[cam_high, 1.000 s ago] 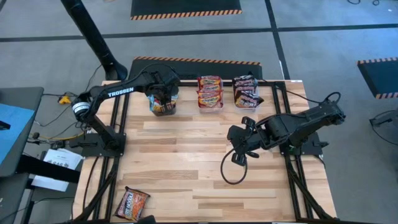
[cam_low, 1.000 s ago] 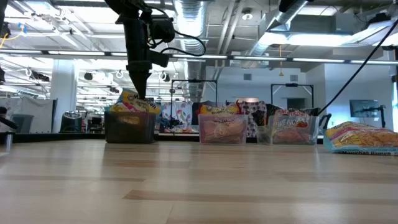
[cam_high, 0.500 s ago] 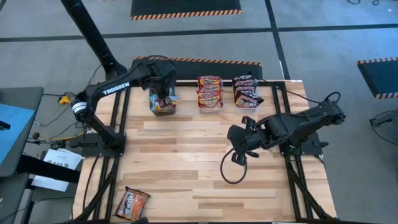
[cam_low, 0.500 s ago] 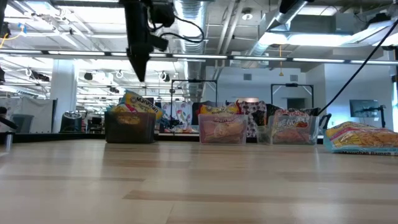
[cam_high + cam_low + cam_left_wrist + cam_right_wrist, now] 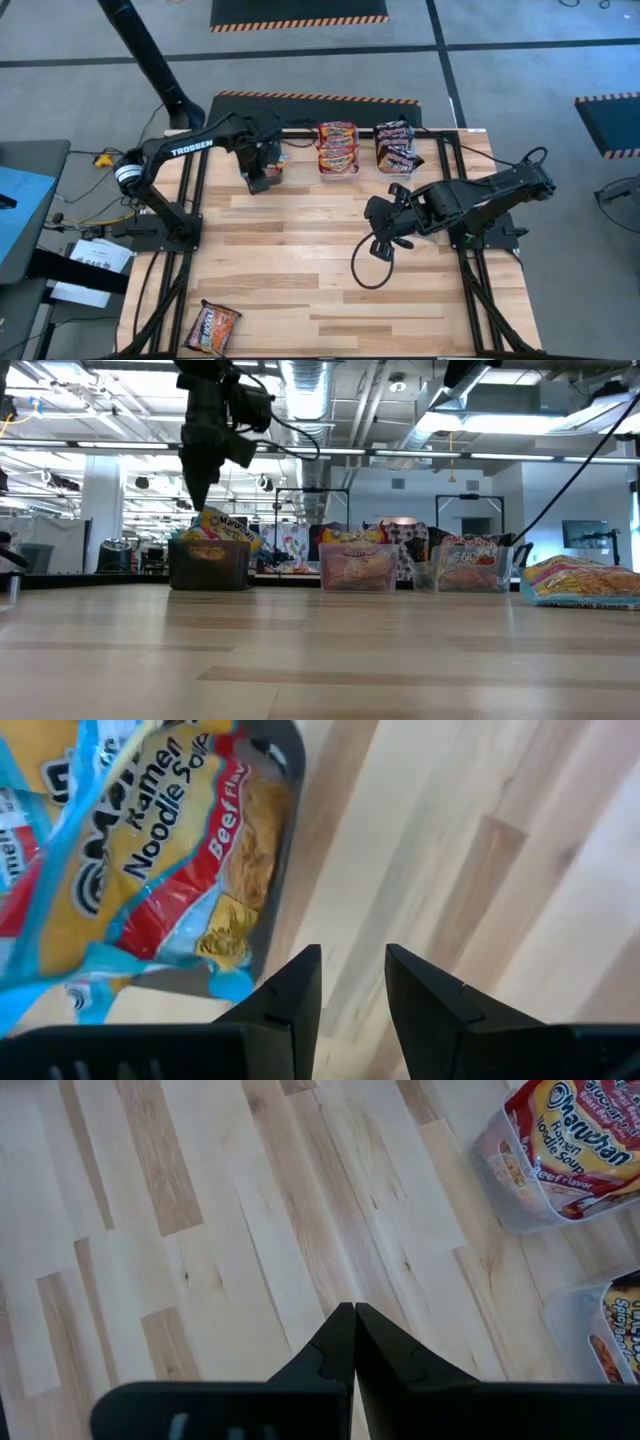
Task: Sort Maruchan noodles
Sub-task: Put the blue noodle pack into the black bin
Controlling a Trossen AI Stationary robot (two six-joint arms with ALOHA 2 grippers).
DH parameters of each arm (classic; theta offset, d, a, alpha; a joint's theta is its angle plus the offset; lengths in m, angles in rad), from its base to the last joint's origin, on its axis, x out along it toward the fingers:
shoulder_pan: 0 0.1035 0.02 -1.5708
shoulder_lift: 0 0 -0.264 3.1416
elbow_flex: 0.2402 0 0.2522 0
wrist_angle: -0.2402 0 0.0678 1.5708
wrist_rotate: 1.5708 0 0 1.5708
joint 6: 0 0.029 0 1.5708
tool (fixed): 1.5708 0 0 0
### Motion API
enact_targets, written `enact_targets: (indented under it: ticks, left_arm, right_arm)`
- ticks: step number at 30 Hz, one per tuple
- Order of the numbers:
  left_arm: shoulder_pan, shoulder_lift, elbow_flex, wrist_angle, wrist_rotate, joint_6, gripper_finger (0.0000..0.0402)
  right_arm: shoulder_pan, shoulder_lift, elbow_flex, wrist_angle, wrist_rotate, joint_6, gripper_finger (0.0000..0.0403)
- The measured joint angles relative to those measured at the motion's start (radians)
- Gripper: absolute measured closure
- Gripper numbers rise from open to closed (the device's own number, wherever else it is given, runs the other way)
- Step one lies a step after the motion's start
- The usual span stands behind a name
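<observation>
Maruchan noodles sit mostly sorted along the table's far edge: light blue packets (image 5: pixel 150 870) fill the dark bin (image 5: pixel 208 563), red-orange ones the middle clear bin (image 5: pixel 338 150), black ones the bin on the right (image 5: pixel 398 148). I have the left gripper (image 5: pixel 350 982) above the dark bin's near side, its fingers slightly parted with nothing between them, and a packet there still sticks up over the rim, so I judge that bin needs more from it. One red-orange packet (image 5: pixel 212 326) lies alone at the near left corner, unsorted. My right gripper (image 5: pixel 352 1342) waits over bare wood mid-table, fingers pressed together and empty, clear of the bins.
</observation>
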State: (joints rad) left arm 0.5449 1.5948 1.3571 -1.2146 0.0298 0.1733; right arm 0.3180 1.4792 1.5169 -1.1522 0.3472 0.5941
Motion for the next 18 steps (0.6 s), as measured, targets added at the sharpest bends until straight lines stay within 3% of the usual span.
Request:
enact_targets:
  ticks: [11,18]
  left_arm:
    - [0.015,0.004,-0.116,0.168,-0.239,-0.022,0.0304]
    - [0.054,0.004,-0.119,0.184,-0.254,-0.034,0.0304]
  right_arm:
    - [0.000,0.000,0.000,-0.007,-0.004,0.000,0.0371]
    - [0.000,0.000,0.000,-0.007,-0.004,0.000,0.0371]
